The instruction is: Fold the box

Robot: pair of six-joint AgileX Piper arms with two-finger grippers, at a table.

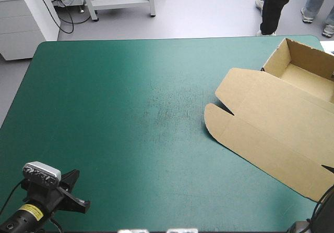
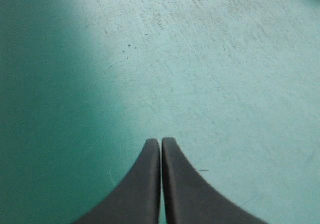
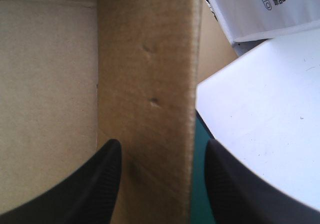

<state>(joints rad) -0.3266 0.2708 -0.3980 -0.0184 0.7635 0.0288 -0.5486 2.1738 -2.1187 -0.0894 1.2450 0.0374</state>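
Note:
The brown box (image 1: 271,123) lies at the table's right side as an open tray (image 1: 305,71) with raised walls, its lid flat toward the middle and ending in rounded flaps (image 1: 216,119). My left gripper (image 1: 77,191) is at the near left corner, far from the box; its wrist view shows it (image 2: 161,143) shut over bare teal-green cover (image 2: 200,58). My right gripper (image 3: 162,151) is open, and an upright brown wall (image 3: 145,83) of the box stands in line between its fingers, the tray's inside (image 3: 45,83) to one side. In the high view the right gripper is out of sight.
A white surface (image 3: 260,119) and a white printed carton (image 3: 255,8) sit just outside the box wall, at the table's right edge (image 1: 327,45). Bare teal-green cover (image 1: 130,113) spreads across the middle and left of the table.

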